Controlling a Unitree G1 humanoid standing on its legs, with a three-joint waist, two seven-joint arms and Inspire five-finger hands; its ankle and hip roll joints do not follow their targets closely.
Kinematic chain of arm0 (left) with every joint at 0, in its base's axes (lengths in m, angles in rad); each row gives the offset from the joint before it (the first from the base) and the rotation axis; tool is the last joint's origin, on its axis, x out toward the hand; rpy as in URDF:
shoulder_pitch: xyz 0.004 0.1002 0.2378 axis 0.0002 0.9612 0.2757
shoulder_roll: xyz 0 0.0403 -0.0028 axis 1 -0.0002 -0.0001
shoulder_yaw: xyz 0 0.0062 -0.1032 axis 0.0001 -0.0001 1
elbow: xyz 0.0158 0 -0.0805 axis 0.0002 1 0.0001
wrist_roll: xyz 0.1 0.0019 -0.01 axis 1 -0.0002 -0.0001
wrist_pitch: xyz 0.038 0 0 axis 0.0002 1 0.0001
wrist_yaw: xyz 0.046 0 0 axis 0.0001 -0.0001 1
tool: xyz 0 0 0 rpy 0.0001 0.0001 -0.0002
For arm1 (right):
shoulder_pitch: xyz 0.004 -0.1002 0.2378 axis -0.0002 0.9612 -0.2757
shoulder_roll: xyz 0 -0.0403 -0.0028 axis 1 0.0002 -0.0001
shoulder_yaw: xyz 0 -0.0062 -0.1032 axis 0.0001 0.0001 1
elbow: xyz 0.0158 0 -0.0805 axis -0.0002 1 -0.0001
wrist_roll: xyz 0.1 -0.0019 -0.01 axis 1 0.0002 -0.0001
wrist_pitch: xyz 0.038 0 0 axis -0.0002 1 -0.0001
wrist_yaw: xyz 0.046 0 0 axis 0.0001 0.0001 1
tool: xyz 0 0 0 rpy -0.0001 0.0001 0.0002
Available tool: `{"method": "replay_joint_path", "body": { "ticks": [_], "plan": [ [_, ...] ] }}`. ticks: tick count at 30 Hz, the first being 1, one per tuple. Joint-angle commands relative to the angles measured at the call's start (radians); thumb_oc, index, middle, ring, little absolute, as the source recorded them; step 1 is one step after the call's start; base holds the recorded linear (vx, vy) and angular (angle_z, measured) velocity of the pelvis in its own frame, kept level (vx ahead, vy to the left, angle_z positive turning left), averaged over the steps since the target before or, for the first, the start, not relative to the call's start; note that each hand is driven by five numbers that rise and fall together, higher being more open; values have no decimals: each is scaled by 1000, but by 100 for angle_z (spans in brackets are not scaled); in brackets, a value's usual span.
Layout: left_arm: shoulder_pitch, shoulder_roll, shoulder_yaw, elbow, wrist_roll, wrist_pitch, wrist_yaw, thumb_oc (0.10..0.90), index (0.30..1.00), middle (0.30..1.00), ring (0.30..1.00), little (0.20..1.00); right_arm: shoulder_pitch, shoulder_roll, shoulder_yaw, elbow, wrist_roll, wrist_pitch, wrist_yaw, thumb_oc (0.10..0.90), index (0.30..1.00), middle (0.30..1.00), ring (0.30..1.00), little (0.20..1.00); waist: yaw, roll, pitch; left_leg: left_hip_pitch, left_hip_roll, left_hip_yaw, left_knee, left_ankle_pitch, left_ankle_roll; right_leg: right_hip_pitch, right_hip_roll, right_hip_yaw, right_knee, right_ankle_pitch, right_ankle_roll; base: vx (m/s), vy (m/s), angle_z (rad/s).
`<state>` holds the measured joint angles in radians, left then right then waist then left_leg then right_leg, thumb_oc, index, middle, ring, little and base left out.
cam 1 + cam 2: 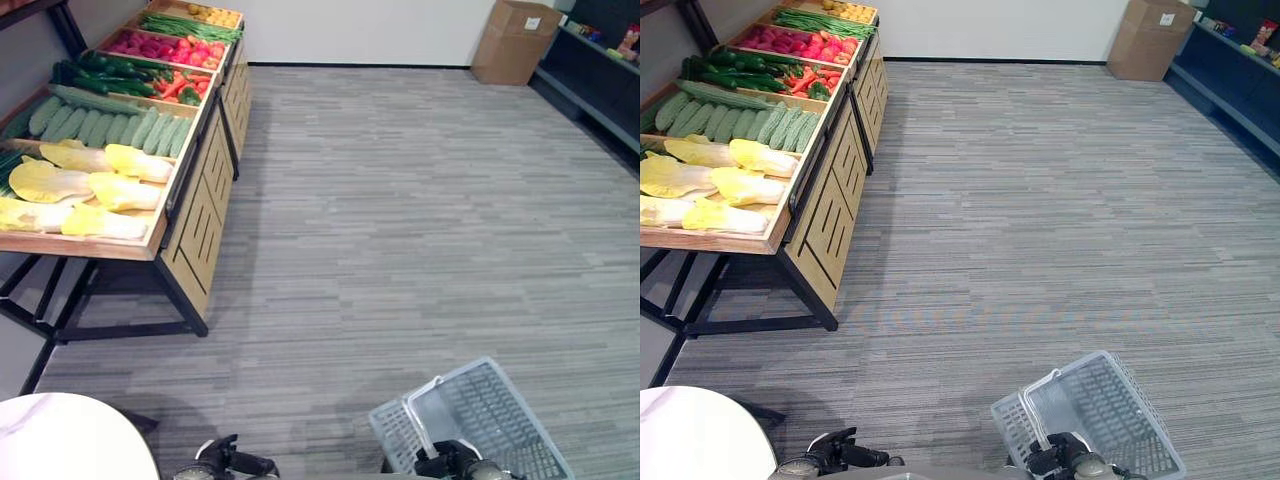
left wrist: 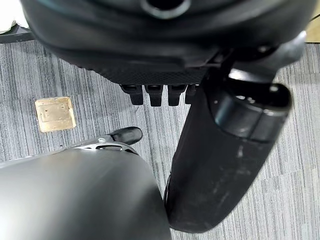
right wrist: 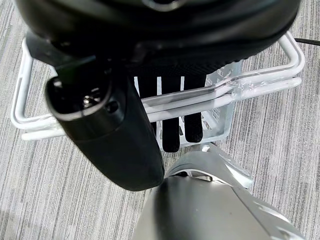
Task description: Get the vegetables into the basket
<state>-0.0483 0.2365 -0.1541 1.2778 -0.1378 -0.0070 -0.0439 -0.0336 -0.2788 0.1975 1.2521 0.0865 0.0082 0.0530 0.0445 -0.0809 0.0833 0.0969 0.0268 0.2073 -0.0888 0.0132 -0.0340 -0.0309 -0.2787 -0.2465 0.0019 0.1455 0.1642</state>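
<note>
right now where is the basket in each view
Left eye view: basket, lower right on the floor.
Right eye view: lower right, nearer the middle.
Left wrist view: not there.
Right wrist view: its white handles lie across the right hand fingers.
Shared landmark: grey striped carpet.

No text, number or sign can be read anywhere. The cardboard box (image 1: 515, 40) at about one o'clock carries a small white label (image 1: 532, 22), but its print is too small to make out.
</note>
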Motion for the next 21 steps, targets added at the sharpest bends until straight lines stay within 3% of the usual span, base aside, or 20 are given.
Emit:
{"method": "replay_joint_path", "body": {
  "ticks": [1,3,5,8,12,21],
  "plan": [
    [-18,4,1,55,5,-12,7,900,1000,1000,1000,1000,-47,8,-5,7,90,-11,14,400,300,300,300,300,17,-10,65,-18,-41,-36,31,-48,29,12,-117,30,157,116,98,37,201,-17],
    [-20,5,-2,54,4,-11,7,900,1000,1000,1000,1000,-45,7,-22,9,117,-16,7,400,300,300,300,300,9,-4,77,-11,-53,-44,35,-58,40,-11,-115,61,205,122,98,65,167,-8],
    [-19,10,-1,57,6,-11,6,900,1000,1000,1000,1000,-42,6,-27,14,132,-14,9,400,300,300,300,300,6,-4,79,2,-61,-47,29,-66,42,-27,-110,62,178,125,98,116,102,-2],
    [-29,20,1,62,6,-12,7,900,1000,1000,1000,1000,-48,6,-26,7,135,-16,9,400,300,300,300,300,-9,-7,103,17,-55,-62,24,-70,27,-92,-105,28,68,179,98,103,-32,7],
    [-43,24,8,72,19,-11,16,900,1000,1000,1000,1000,-55,10,-17,6,134,-20,7,400,300,300,300,300,-37,-12,123,49,-35,-71,29,-93,11,-168,-51,-9,-41,176,98,169,-21,12],
    [-36,16,19,74,38,-2,19,900,1000,1000,1000,1000,-37,8,-16,2,135,-23,6,400,300,300,300,300,-70,-15,119,133,-51,-86,32,-150,9,-218,30,-103,-61,173,98,214,-21,8]
  ]
}}
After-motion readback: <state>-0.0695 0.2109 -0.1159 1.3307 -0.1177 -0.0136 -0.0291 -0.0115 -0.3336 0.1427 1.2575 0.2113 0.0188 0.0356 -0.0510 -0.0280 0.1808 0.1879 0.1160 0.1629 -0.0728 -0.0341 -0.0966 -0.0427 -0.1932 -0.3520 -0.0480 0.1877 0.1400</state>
